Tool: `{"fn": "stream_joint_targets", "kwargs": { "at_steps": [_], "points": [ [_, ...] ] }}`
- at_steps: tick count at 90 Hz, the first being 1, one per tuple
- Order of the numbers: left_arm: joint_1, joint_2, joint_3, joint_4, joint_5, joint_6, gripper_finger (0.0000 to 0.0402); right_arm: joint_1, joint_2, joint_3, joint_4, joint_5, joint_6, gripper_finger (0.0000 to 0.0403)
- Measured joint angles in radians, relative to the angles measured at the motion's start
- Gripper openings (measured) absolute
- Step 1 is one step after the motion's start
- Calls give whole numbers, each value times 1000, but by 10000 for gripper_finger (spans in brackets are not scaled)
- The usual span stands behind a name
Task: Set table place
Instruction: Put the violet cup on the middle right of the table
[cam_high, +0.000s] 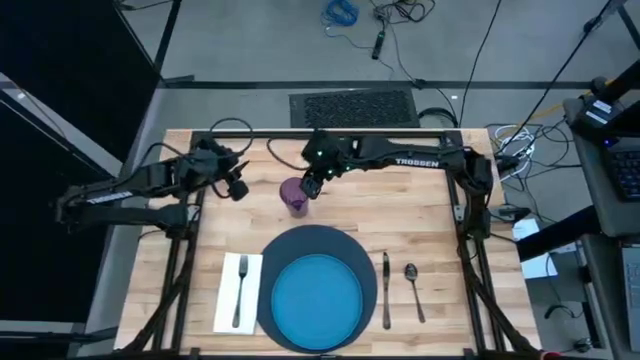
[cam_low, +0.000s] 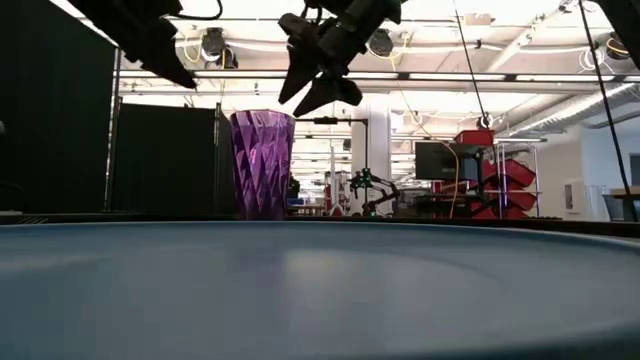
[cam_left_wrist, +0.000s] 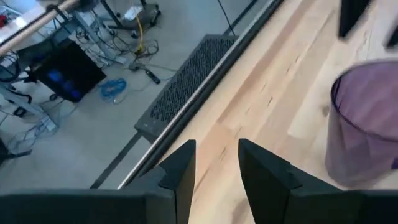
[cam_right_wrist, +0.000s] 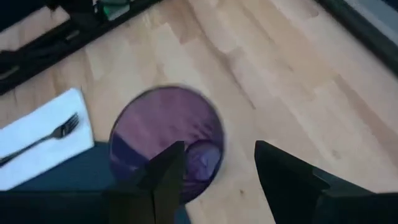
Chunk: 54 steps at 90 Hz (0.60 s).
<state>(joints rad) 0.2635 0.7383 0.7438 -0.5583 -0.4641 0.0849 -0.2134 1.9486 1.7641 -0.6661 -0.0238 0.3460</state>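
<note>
Purple cup (cam_high: 294, 196) stands upright beyond the mat (cam_high: 318, 288); right tool (cam_high: 311, 189) hovers released above it, left tool (cam_high: 238, 186) released nearby

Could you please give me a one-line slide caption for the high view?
Right gripper open beside the purple cup, above the laid mat, plate and cutlery.

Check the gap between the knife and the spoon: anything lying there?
Nothing. In the high view the knife and the spoon lie side by side to the right of the mat, with only bare table wood between them.
</note>
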Motion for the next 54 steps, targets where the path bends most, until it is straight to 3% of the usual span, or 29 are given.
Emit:
{"fn": "stream_joint_targets", "kwargs": {
  "at_steps": [54],
  "points": [
    [0,1,-2,29,45,-1,107,12,128,0,32,-3,6,177]
  ]
}}
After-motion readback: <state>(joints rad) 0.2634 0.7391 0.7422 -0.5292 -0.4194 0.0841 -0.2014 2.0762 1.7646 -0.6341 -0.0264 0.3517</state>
